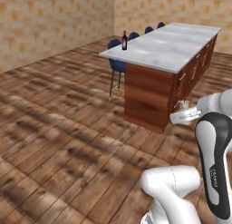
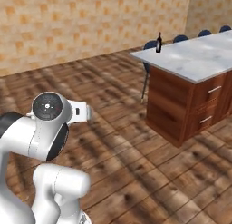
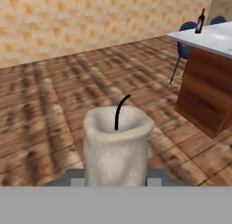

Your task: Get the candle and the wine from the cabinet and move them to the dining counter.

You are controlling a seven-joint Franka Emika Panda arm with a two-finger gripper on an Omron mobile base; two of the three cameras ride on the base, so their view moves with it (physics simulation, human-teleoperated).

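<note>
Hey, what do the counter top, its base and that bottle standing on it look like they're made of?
The dining counter top looks like polished marble: white-grey with faint veining. Its base looks like reddish-brown wood with a smooth finish; grain streaks show. The wine bottle is dark, probably glass, though it is too small to be sure.

Illumination is even and moderately bright. Soft diagonal shadow bands cross the wooden floor (image 1: 68, 128). Rendering is low-resolution and slightly blurred; no glare or edge distortion.

both base views face the dining counter (image 1: 181, 46) from its short end, at an angle, hand view nearer
</note>
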